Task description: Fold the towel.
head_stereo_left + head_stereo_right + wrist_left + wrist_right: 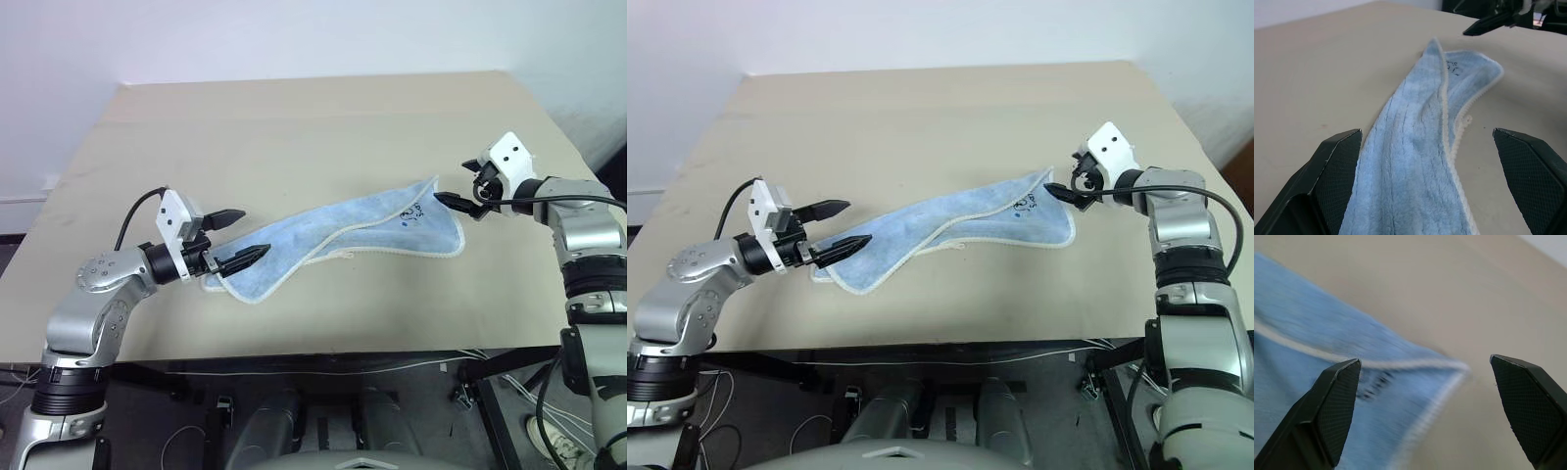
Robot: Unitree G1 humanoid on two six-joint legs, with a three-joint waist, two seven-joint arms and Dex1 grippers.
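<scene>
The towel [333, 235] lies stretched between both spread-open claws, left gripper [240, 238] and right gripper [453, 201]. Its dark mark [411, 211] is unreadable

Both arms are built of silver-grey metal segments joined by black ribbed collars. Each wrist carries a white block-shaped housing. A black cable loops from each forearm to the wrist. The fingers [227, 212] are black, tapered, with textured inner pads.

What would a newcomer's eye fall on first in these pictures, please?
The light blue towel, lying rumpled and stretched slantwise across the middle of the tan table. Next, the two open pincers at its ends: the left pincer over its near-left end and the right pincer at the far-right corner, beside the small dark mark.
</scene>
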